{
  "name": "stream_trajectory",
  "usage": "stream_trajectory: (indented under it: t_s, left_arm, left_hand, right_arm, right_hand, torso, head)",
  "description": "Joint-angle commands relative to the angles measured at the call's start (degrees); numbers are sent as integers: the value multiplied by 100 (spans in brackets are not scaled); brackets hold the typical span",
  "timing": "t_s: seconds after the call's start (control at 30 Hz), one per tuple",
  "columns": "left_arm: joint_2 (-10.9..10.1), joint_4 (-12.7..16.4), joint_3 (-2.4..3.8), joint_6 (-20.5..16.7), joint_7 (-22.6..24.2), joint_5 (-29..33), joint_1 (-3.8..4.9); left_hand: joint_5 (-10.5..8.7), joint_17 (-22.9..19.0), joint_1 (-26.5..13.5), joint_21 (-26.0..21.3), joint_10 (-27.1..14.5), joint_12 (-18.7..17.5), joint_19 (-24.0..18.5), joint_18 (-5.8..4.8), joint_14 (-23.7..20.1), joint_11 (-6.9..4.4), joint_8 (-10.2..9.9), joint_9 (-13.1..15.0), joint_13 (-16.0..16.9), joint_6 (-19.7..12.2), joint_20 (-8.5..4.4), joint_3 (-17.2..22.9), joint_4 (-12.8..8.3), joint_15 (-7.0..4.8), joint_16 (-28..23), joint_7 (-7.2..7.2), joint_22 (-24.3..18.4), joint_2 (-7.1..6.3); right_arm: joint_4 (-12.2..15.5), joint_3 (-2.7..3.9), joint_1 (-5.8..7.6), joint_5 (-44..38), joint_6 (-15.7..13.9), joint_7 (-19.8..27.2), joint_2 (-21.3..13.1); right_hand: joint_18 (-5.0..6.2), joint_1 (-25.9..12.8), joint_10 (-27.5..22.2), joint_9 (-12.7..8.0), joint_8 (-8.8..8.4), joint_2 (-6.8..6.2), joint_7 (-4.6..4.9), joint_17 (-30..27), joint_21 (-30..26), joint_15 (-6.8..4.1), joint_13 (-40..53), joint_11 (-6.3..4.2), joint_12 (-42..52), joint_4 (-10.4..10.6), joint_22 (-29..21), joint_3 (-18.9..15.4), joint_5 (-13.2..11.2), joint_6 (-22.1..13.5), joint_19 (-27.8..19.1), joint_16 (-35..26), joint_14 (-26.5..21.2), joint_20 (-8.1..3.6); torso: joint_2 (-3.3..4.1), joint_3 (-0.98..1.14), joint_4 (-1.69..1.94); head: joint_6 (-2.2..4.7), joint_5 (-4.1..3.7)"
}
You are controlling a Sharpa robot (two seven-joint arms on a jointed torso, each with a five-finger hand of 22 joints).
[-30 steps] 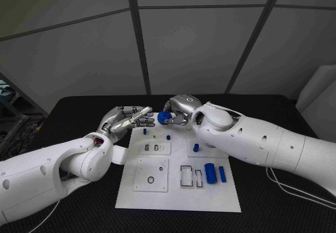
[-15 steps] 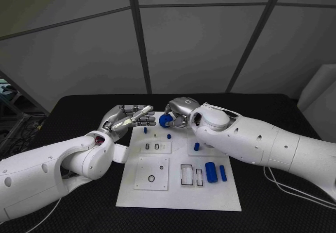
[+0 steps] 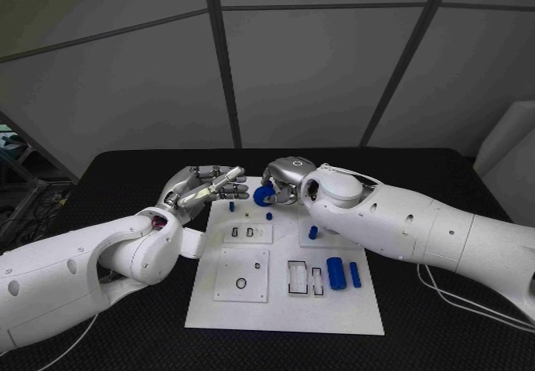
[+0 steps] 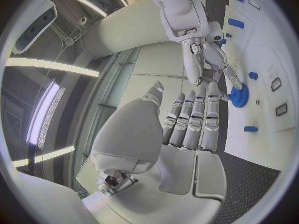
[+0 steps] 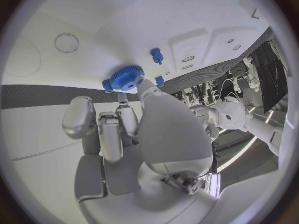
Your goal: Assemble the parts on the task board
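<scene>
While gripped, blue gear (image 5: 127,78) hangs below right hand (image 5: 134,129).

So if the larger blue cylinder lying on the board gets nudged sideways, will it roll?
Probably. The larger blue cylinder lies on its side on the flat task board, so a sideways push likely rolls it toward the thinner blue pin beside it. It looks rigid, probably light.

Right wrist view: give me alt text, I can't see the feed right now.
The right robot hand holds a blue gear at its fingertips just above the white task board. A small blue peg stands on the board beside the gear, near a few small slots.
</scene>
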Motion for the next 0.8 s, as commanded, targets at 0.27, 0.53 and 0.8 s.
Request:
stream_trajectory:
  t_s: [0.27,0.53,0.8]
  left_arm:
    - [3,5,6,44,40,-32,9]
    - [5,-6,6,48,29,-32,9]
    - [-16,-30,5,51,31,-32,9]
  left_hand:
    - [-20,9,-15,-22,-8,-35,21,-104,-7,20,-21,-3,-1,-4,9,14,-31,6,-32,112,-9,50]
    - [-20,9,-15,-22,-8,-35,21,-104,-7,20,-21,-3,-1,-4,9,14,-31,6,-32,112,-9,50]
    - [-20,11,-15,-25,-6,-36,22,-104,-8,20,-23,-2,-1,-1,9,15,-38,7,-40,112,-12,54]
  right_arm:
    - [-66,-3,10,-18,325,-40,35]
    - [-12,-4,9,94,199,-34,-24]
    - [394,-3,6,438,-1191,479,-405]
  right_hand:
    - [-92,-243,-90,5,-119,-159,51,1354,-11,78,-52,55,-60,272,-24,-62,-60,-256,-27,36,562,98]
    - [-97,-557,-47,42,-4,-9,33,1383,15,72,19,43,5,584,16,-34,315,-66,-11,47,568,99]
    - [-114,-448,76,48,43,-17,26,1472,72,65,166,33,134,519,112,35,447,24,40,81,589,92]
  torso:
    - [0,0,-1]
    - [-5,4,-2]
    - [-13,13,-25]
  head:
    - [-10,3]
    - [-12,6]
    - [16,6]
